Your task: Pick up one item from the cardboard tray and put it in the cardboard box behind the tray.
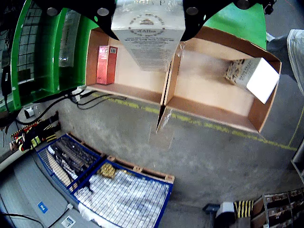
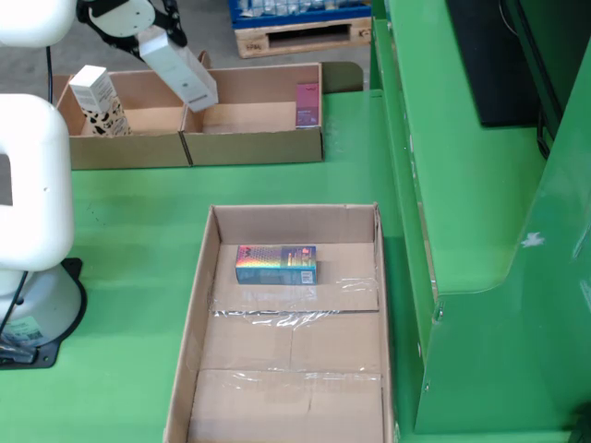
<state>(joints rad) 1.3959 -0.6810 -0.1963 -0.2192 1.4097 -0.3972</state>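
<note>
My gripper (image 1: 148, 16) is shut on a tall white box (image 1: 148, 35) with dark print, which fills the top of the wrist view. In the fixed view the gripper (image 2: 155, 32) holds this box (image 2: 182, 72) tilted above the divider of the two-compartment cardboard box (image 2: 254, 148) behind the tray. One compartment holds a red box (image 1: 106, 64), also seen in the fixed view (image 2: 307, 103). The other holds a white patterned box (image 1: 251, 76), which the fixed view (image 2: 100, 101) also shows. The cardboard tray (image 2: 205, 277) in front holds one colourful box (image 2: 275, 264).
The arm's white base (image 2: 32, 231) stands left of the tray. A green raised wall (image 2: 462, 185) runs along the right of the table. Beyond the table edge lie a grey floor (image 1: 199, 156), blue wire crates (image 1: 118, 194) on a pallet, and cables (image 1: 33, 133).
</note>
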